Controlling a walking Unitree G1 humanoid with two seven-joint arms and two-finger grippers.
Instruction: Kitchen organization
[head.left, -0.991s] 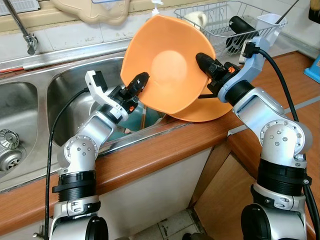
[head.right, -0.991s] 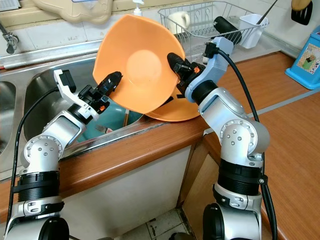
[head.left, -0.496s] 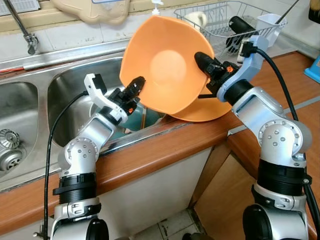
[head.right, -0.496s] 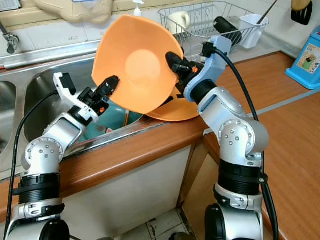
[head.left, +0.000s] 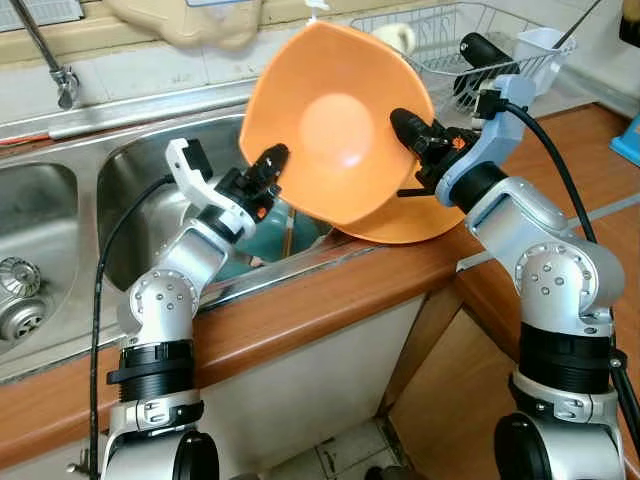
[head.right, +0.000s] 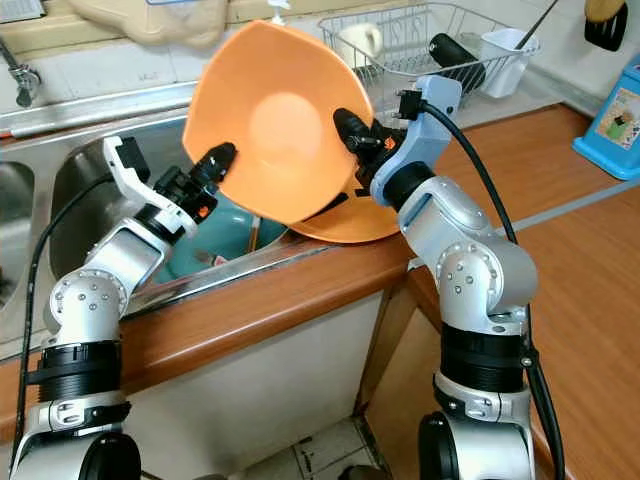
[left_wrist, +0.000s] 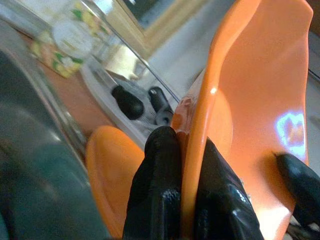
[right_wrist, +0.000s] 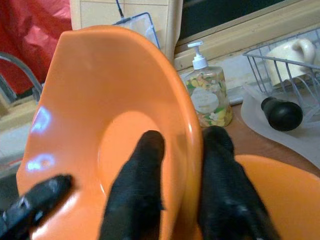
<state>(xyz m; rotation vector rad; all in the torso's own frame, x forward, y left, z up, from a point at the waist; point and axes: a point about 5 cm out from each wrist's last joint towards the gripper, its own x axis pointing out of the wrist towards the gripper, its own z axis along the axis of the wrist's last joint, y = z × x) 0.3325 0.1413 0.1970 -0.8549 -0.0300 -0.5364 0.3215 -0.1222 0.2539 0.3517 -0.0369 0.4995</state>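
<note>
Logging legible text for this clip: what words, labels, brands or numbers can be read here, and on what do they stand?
None can be read.
Soap bottle: floral label, print too blurred.
Blue box: a picture on its face, lettering too small.
Orange bowl, held by the left hand and right hand: plain, no markings.

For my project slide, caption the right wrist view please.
Right gripper pinching the rim of a tilted orange bowl, soap dispenser behind.

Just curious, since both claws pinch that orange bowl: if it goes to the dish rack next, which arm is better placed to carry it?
Probably the right claw: it grips the orange bowl on the dish rack's side.
</note>
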